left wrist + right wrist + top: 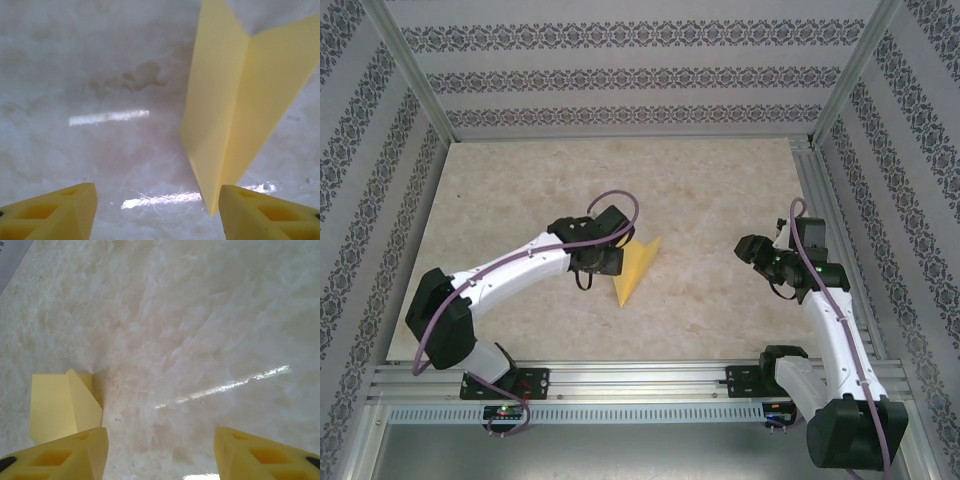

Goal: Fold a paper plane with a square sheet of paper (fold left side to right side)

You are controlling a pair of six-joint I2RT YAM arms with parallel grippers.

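The paper plane point(638, 268) lies on the table as a narrow yellow-orange dart with a centre crease, its sharp tip toward the near edge. In the left wrist view the paper plane point(235, 100) runs from the upper right down to a tip just beside the right fingertip point(260, 210). My left gripper point(616, 262) hangs over the plane's left edge; the left gripper point(157, 202) is open, with nothing pinched between its fingers. My right gripper point(752, 250) hovers to the right of the plane, well apart from it. The right gripper point(160, 442) is open over bare table, and the plane point(57, 405) sits off to its left.
The beige marbled table point(720, 180) is bounded by patterned walls and aluminium posts. A metal rail point(640, 378) runs along the near edge, carrying both arm bases. A purple cable point(620, 200) loops above the left wrist.
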